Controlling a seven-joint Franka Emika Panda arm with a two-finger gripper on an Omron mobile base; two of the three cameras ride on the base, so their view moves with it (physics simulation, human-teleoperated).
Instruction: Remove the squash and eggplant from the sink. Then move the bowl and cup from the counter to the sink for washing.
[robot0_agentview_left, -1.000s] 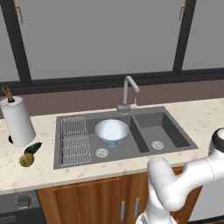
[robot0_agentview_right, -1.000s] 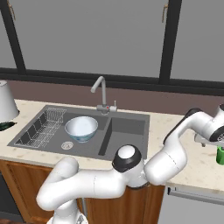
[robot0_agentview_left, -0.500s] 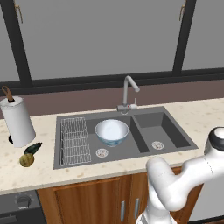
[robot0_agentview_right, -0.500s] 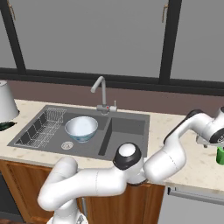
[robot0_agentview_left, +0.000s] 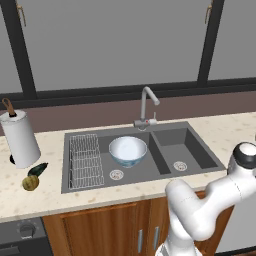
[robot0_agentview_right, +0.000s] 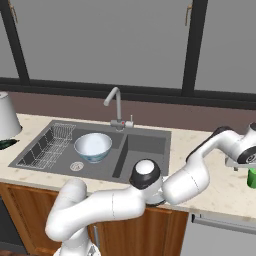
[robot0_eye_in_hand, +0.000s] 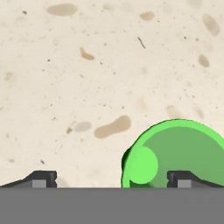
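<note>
The green cup (robot0_eye_in_hand: 175, 155) is sitting upright at the lower right of the hand view, round mouth facing the camera, on the speckled beige table (robot0_eye_in_hand: 87, 65). The fingers (robot0_eye_in_hand: 111, 178) are hanging wide open above it, gripping nothing. The right base view is catching the bowl (robot0_agentview_right: 92, 146) resting in the dark sink (robot0_agentview_right: 145, 145).

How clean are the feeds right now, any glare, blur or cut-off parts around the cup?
Hand view: sharp, flat light, no glare; the cup is cut by the bottom edge, the open pincer wide. Right base view: the cup is clipped at the right edge. Left base view: even light, soft shadow inside the sink.
</note>
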